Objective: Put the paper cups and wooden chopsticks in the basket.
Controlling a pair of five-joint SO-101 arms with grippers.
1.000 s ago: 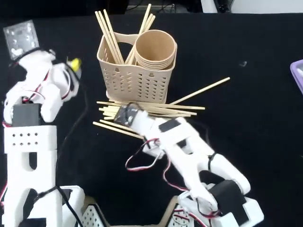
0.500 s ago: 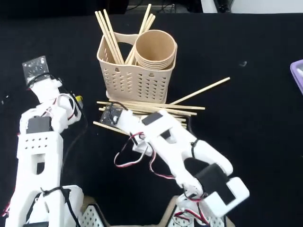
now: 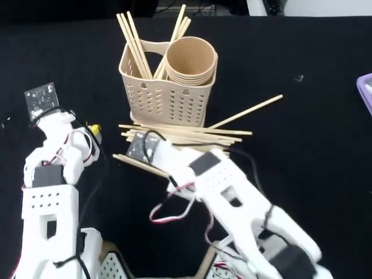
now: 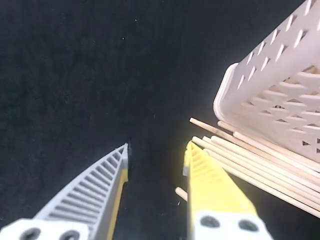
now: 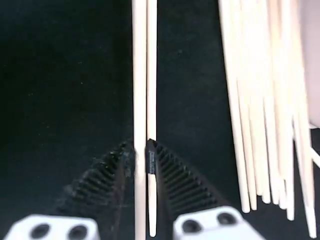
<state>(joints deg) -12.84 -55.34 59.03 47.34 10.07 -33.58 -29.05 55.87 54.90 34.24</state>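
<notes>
I'm watching the right end effector (image 5: 141, 146) shifting sideways along the near edge of the pile (image 3: 186, 135) and settling over the loose pair (image 5: 139, 75), which is lying just apart from the other chopsticks on the side away from the basket (image 3: 165, 99). Its jaws are narrowing right down, and one stick is sitting between them, pinched as far as I can judge. The other is still lying flat on the bench (image 3: 302, 174), while the pinched one is starting to lift.

Meanwhile the left end effector (image 4: 157, 147) is pulling back from beside the basket and hanging partly open, holding nothing, near the pile's ends at the basket's corner.

The cups (image 3: 190, 61) are sitting stacked in the basket with several sticks standing beside them. I'm reading this as one more grasp forming, with most of the pile still waiting.
</notes>
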